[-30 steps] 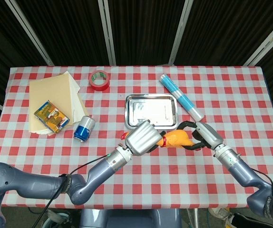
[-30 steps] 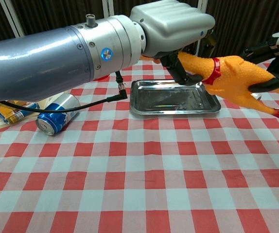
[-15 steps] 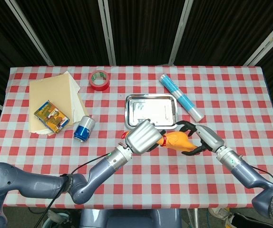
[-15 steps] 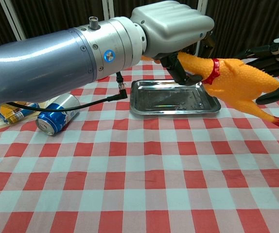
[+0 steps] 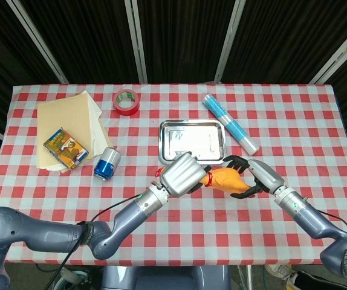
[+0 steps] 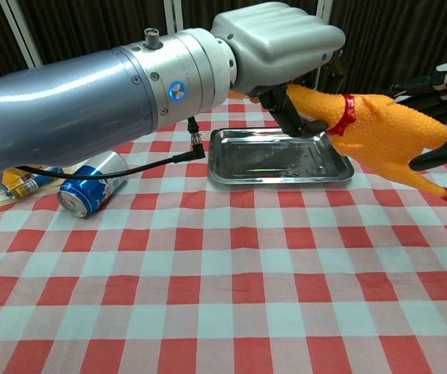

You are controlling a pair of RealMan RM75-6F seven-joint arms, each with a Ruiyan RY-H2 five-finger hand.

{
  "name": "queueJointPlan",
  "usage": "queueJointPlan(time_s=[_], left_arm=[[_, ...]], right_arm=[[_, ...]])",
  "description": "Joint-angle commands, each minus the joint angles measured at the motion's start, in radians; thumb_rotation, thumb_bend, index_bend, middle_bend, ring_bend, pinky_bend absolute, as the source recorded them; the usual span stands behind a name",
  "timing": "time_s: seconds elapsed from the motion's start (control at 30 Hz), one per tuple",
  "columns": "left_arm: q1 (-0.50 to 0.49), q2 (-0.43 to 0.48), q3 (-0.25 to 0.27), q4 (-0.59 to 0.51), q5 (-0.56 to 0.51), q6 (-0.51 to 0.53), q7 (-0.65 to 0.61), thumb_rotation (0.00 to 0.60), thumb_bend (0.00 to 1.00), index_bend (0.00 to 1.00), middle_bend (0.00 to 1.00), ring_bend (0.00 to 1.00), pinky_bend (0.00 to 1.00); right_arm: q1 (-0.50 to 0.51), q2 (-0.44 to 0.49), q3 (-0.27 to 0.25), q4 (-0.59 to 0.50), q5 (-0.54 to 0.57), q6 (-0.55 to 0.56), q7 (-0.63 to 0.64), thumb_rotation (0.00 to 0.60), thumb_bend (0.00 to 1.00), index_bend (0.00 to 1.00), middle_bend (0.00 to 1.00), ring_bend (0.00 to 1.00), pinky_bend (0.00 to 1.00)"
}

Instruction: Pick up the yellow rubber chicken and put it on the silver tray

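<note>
The left robot hand holds one yellow chicken [image 6: 379,132] in the air above the checked counter [image 5: 179,211], just in front of the single silver tray [image 5: 193,140], which lies flat at the counter's middle. The left robot hand [image 5: 182,174] has its fingers closed round the chicken's neck, close to the red collar; the chest view shows dark fingers [image 6: 292,117] curled under the neck. The right robot hand [image 5: 253,175] has its dark fingers spread open about the chicken's body from the far side, one fingertip [image 6: 434,157] lying near the legs. The chicken lies roughly level, head toward the left robot hand, orange feet hanging to the right, and does not touch the tray. Elsewhere on the counter: one red tape roll [image 5: 126,101] near the far edge, one blue-capped tube [image 5: 230,122] lying beside the tray's right side, one blue can [image 5: 106,163] on its side to the tray's left, and one small box [image 5: 65,147] resting on a stack of tan paper [image 5: 71,118].
</note>
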Motion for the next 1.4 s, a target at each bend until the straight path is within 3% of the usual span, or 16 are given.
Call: queueJointPlan(time_s=[0.03, 0.13, 0.3, 0.4, 0.5, 0.67, 0.83, 0.93, 1.1, 1.2, 1.3, 1.4], left_arm=[[0.003, 0.004, -0.004, -0.012, -0.011, -0.006, -0.014, 0.600, 0.81, 0.71, 0.76, 0.66, 0.67], [0.004, 0.010, -0.005, -0.023, -0.018, -0.011, -0.019, 0.600, 0.80, 0.71, 0.76, 0.66, 0.67], [0.004, 0.015, -0.003, -0.037, -0.025, -0.016, -0.024, 0.600, 0.80, 0.71, 0.76, 0.66, 0.67], [0.003, 0.019, -0.005, -0.044, -0.027, -0.016, -0.026, 0.600, 0.80, 0.71, 0.76, 0.66, 0.67], [0.003, 0.023, -0.006, -0.050, -0.029, -0.015, -0.028, 0.600, 0.80, 0.71, 0.76, 0.66, 0.67], [0.003, 0.028, -0.004, -0.055, -0.034, -0.016, -0.031, 0.600, 0.80, 0.71, 0.76, 0.66, 0.67], [0.003, 0.028, 0.000, -0.054, -0.036, -0.015, -0.033, 0.600, 0.80, 0.71, 0.76, 0.66, 0.67], [0.003, 0.029, 0.001, -0.054, -0.037, -0.013, -0.032, 0.600, 0.80, 0.71, 0.76, 0.66, 0.67], [0.004, 0.032, 0.002, -0.053, -0.035, -0.009, -0.036, 0.600, 0.78, 0.70, 0.76, 0.66, 0.67], [0.007, 0.031, 0.005, -0.049, -0.029, -0.004, -0.038, 0.600, 0.77, 0.70, 0.76, 0.66, 0.67], [0.011, 0.030, 0.008, -0.046, -0.024, -0.001, -0.048, 0.600, 0.77, 0.70, 0.75, 0.66, 0.67], [0.016, 0.030, 0.011, -0.041, -0.016, 0.003, -0.058, 0.600, 0.76, 0.69, 0.75, 0.66, 0.67]], right_arm=[[-0.003, -0.010, 0.007, 0.008, 0.012, 0.010, -0.006, 0.600, 0.16, 0.48, 0.51, 0.56, 0.52], [-0.007, -0.018, 0.015, 0.010, 0.027, 0.021, -0.015, 0.600, 0.32, 0.63, 0.60, 0.68, 0.64], [-0.015, -0.031, 0.028, 0.011, 0.051, 0.040, -0.032, 0.600, 0.80, 0.74, 0.72, 0.82, 0.80], [-0.015, -0.031, 0.030, 0.013, 0.053, 0.041, -0.035, 0.600, 0.96, 0.80, 0.78, 0.88, 0.87], [-0.015, -0.034, 0.030, 0.016, 0.052, 0.041, -0.041, 0.600, 1.00, 0.87, 0.82, 0.94, 0.92], [-0.015, -0.039, 0.035, 0.019, 0.053, 0.048, -0.049, 0.600, 1.00, 0.98, 0.90, 1.00, 0.97], [-0.018, -0.039, 0.039, 0.016, 0.057, 0.056, -0.056, 0.600, 1.00, 0.97, 0.93, 0.99, 0.98], [-0.022, -0.038, 0.037, 0.015, 0.056, 0.061, -0.058, 0.600, 0.96, 0.79, 0.86, 0.87, 0.87], [-0.021, -0.020, 0.019, 0.009, 0.025, 0.052, -0.050, 0.600, 0.41, 0.34, 0.51, 0.47, 0.47], [-0.019, -0.011, 0.008, 0.011, 0.004, 0.050, -0.041, 0.600, 0.24, 0.11, 0.31, 0.25, 0.27], [-0.023, -0.005, 0.000, 0.017, -0.009, 0.058, -0.045, 0.550, 0.18, 0.01, 0.18, 0.13, 0.17], [-0.031, -0.006, -0.003, 0.019, -0.012, 0.073, -0.042, 0.524, 0.17, 0.00, 0.14, 0.09, 0.14]])
